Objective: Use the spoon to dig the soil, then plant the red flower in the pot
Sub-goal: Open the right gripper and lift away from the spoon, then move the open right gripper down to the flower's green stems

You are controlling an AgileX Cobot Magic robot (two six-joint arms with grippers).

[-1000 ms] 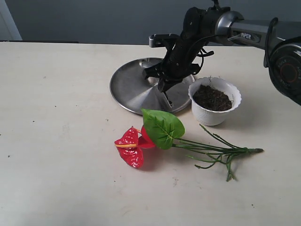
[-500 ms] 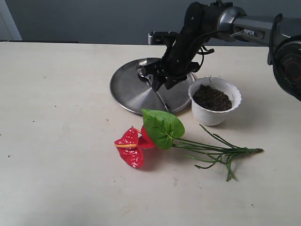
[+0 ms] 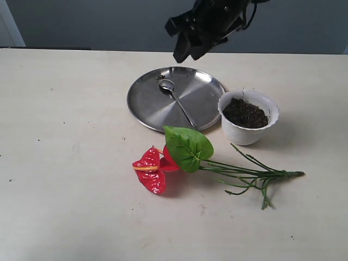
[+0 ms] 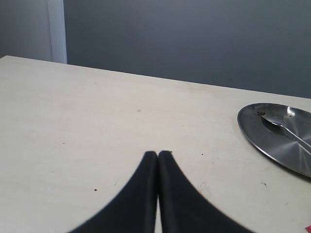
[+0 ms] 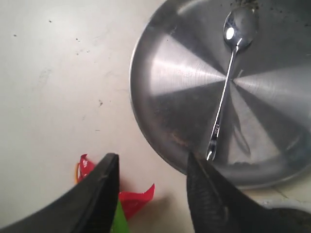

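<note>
Steel spoon (image 3: 176, 100) lies on plate (image 3: 145, 106), red flower (image 3: 149, 168) at its 6 o'clock, pot (image 3: 247, 133) at 3. My right pincer (image 3: 188, 54) apart, empty; left pincer (image 4: 158, 160) together. Thin stems (image 3: 244, 173) could slip my grasp.

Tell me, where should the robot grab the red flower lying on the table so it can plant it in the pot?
Probably the bunched green stems, just behind the leaf, coming straight down from above. The red flower lies flat on the table, so the thin stems are easy to pinch crosswise, leaving the stem ends free for the pot.
</note>
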